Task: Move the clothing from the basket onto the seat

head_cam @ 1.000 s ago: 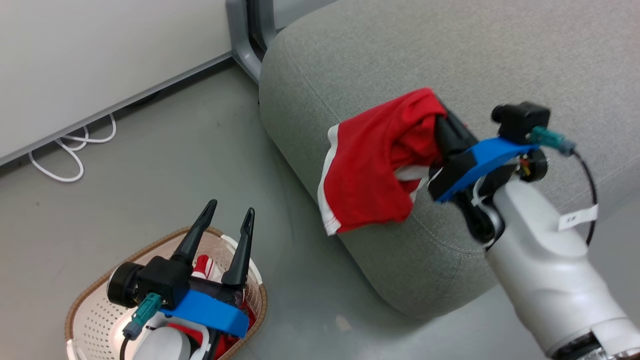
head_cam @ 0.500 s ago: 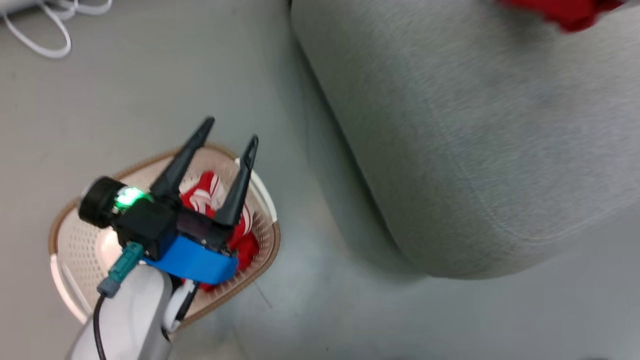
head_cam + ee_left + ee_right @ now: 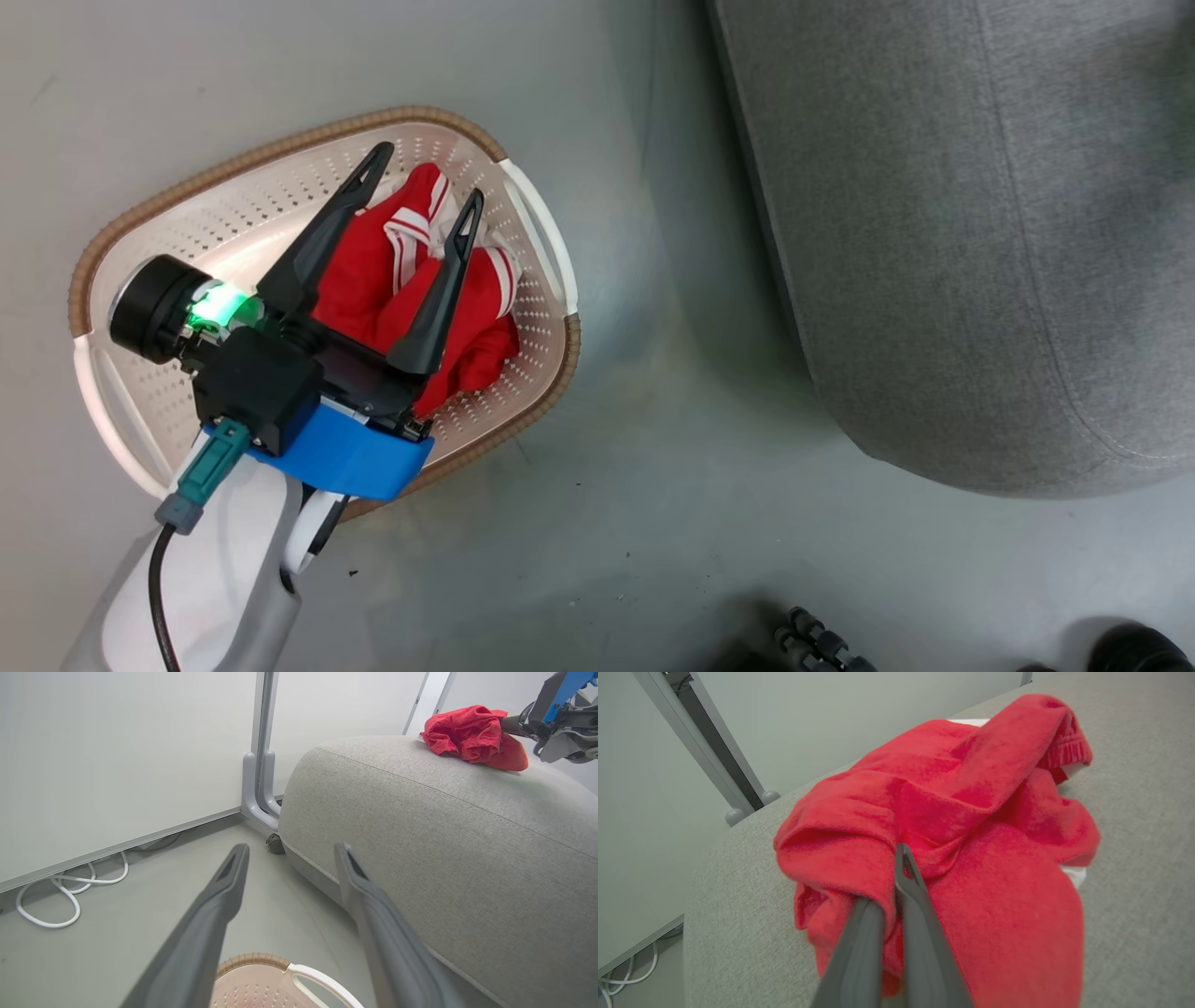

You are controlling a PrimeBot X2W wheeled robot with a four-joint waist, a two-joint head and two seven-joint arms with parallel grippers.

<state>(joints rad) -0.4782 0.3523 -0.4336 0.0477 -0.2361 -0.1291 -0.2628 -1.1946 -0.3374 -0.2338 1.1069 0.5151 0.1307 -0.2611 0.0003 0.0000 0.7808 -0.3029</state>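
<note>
The cream perforated basket (image 3: 448, 114) stands on the floor, its rim (image 3: 252, 957) also showing at the bottom of the left wrist view. A red garment with white stripes (image 3: 373, 271) lies crumpled inside it. Above that garment hovers my left gripper (image 3: 429, 173) (image 3: 292, 849), open, with nothing between its fingers. The light grey seat (image 3: 934, 233) (image 3: 444, 835) (image 3: 1134, 905) is to the basket's right. The other red garment (image 3: 971, 835) (image 3: 467, 732) lies bunched on top of the seat, and my right gripper (image 3: 887, 877) (image 3: 511, 723) is shut on its folds.
A white cable (image 3: 70, 891) loops on the grey floor along a white wall panel. A grey metal post (image 3: 261, 765) rises just behind the seat's corner. Dark parts of the robot's base (image 3: 822, 644) show at the bottom edge of the head view.
The head camera has swung down toward the basket, so the right gripper and its garment left that view. The left gripper stays open over the basket.
</note>
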